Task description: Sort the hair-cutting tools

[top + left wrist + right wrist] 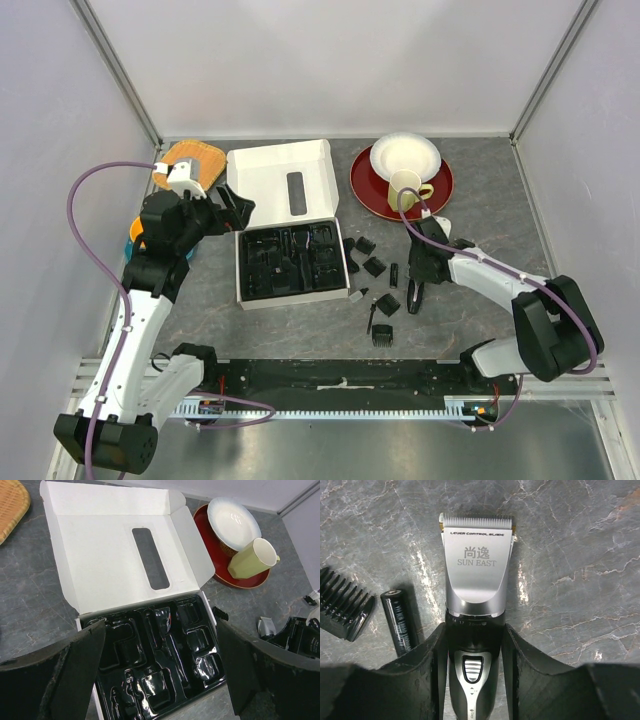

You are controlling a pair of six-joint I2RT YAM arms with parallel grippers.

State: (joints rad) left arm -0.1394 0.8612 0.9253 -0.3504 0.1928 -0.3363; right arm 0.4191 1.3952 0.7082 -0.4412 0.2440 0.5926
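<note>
Clamps smooth silver clipper (476,595) in right gripper (474,632), toothed comb (342,605) and cylinder (399,622) just left, veined stone (570,580) right; holds left gripper (160,630) agape over glossy tray (150,665).

We lose the lower body of the clipper (476,580) past the bottom edge, between the fingers of the right hand (475,635). Left of the clipper, a comb attachment (342,602) runs off the edge.

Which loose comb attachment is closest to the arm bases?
The comb attachment lowest in the top view, beside the thin brush; the other combs lie farther back.
</note>
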